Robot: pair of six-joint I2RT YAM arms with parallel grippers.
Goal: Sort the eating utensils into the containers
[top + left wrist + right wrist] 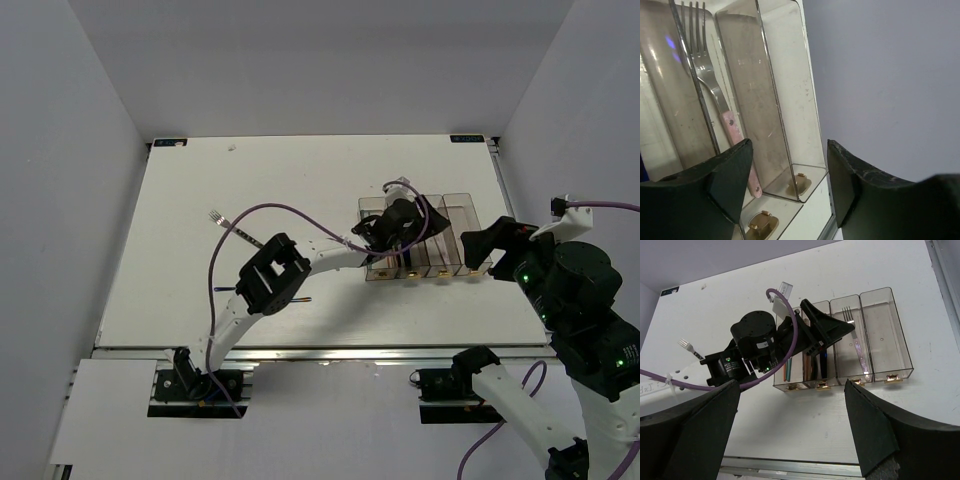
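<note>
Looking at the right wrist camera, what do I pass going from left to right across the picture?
Loose fork → chopsticks → dark blue utensil → binned fork → empty end bin. The left arm overlaps the bins, so it is left out.

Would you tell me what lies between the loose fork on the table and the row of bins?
In the top view, the left arm and its purple cable cross between the loose fork and the bins.
</note>
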